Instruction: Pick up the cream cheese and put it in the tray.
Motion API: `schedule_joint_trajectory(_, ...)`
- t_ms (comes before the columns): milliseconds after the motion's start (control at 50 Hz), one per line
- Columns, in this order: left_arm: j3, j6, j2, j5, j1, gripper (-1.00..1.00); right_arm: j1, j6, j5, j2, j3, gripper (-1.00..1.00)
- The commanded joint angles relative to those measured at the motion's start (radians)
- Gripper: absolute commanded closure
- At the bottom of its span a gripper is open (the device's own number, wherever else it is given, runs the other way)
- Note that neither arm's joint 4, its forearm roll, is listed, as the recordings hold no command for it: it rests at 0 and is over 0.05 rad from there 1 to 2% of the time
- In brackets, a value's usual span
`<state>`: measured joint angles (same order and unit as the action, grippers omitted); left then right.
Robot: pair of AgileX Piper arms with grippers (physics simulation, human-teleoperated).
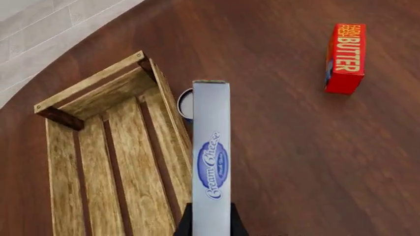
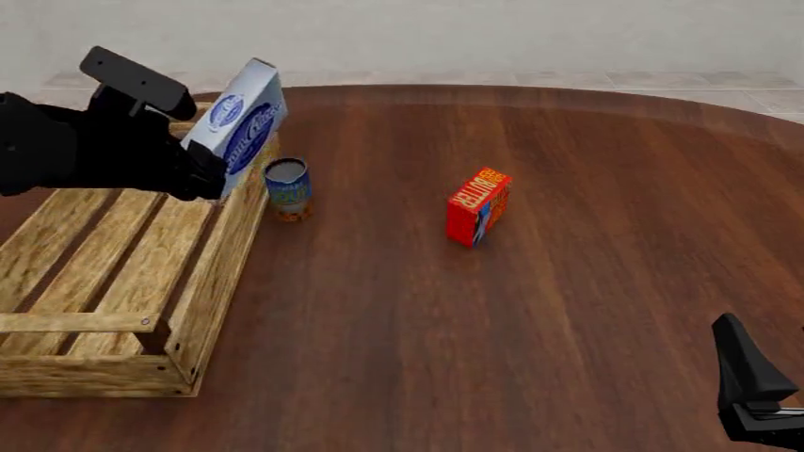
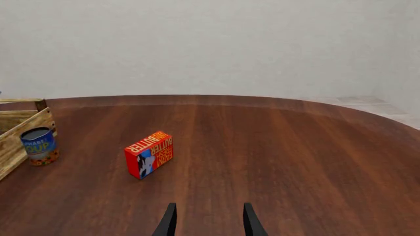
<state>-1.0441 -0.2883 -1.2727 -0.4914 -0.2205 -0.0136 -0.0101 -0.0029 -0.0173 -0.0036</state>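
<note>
Left fingers (image 2: pixel 207 179) clamping cream cheese (image 2: pixel 239 127) tilted above tray (image 2: pixel 207 282) edge, right fingers (image 3: pixel 207 221) parted, low

Above tray (image 2: pixel 214 273) right wall: cream cheese (image 2: pixel 245 122) held aloft in left end effector (image 2: pixel 207 179), tilted. Slatted tray floor bare, open from above. Just outside that wall: can (image 2: pixel 288 188), close, narrow gap. Butter box (image 2: pixel 477 205) upright mid-table (image 2: pixel 566 311), well apart from can. Broad bare wood between butter box and right end effector (image 3: pixel 208 219), fingers parted, low at near right edge.
</note>
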Motion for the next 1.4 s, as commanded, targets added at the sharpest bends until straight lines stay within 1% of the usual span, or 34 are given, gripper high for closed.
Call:
schedule_joint_trajectory(20, 0.0, -0.022, -0.007, 0.011, 0.078, 1.0, 0.0, 0.001, 0.0, 0.0, 0.0, -1.0)
schedule_joint_trajectory(220, 0.025, -0.039, -0.004, 0.018, 0.124, 1.0, 0.0, 0.0, -0.001, -0.001, 0.0, -1.0)
schedule_joint_trajectory(340, 0.071, -0.064, -0.005, 0.042, 0.163, 1.0, -0.001, 0.0, 0.0, -0.001, 0.0, -1.0)
schedule_joint_trajectory(480, 0.086, -0.051, 0.005, 0.048, 0.202, 1.0, -0.001, 0.0, 0.0, -0.001, 0.0, -1.0)
schedule_joint_trajectory(680, 0.08, -0.043, 0.004, 0.045, 0.246, 1.0, -0.001, 0.002, 0.0, -0.001, 0.0, -1.0)
schedule_joint_trajectory(800, 0.09, -0.039, -0.01, 0.064, 0.275, 1.0, -0.001, 0.002, 0.0, -0.001, 0.0, -1.0)
schedule_joint_trajectory(940, 0.125, -0.054, -0.035, 0.102, 0.306, 1.0, -0.002, 0.002, 0.0, -0.001, 0.0, -1.0)
schedule_joint_trajectory(1020, 0.141, -0.052, -0.063, 0.13, 0.327, 1.0, -0.002, 0.002, 0.0, -0.001, 0.0, -1.0)
schedule_joint_trajectory(1040, 0.137, -0.057, -0.091, 0.142, 0.352, 1.0, -0.002, 0.002, 0.0, -0.001, 0.0, -1.0)
schedule_joint_trajectory(1080, 0.141, -0.065, -0.107, 0.158, 0.366, 1.0, -0.002, 0.002, 0.0, -0.001, 0.0, -1.0)
schedule_joint_trajectory(1240, 0.155, -0.052, -0.117, 0.172, 0.365, 1.0, -0.001, 0.002, -0.001, -0.002, 0.0, -1.0)
schedule_joint_trajectory(1360, 0.163, -0.064, -0.153, 0.197, 0.387, 1.0, -0.002, 0.003, 0.0, 0.0, 0.0, -1.0)
schedule_joint_trajectory(1400, 0.177, -0.045, -0.162, 0.204, 0.375, 1.0, -0.002, 0.003, 0.0, -0.001, 0.0, -1.0)
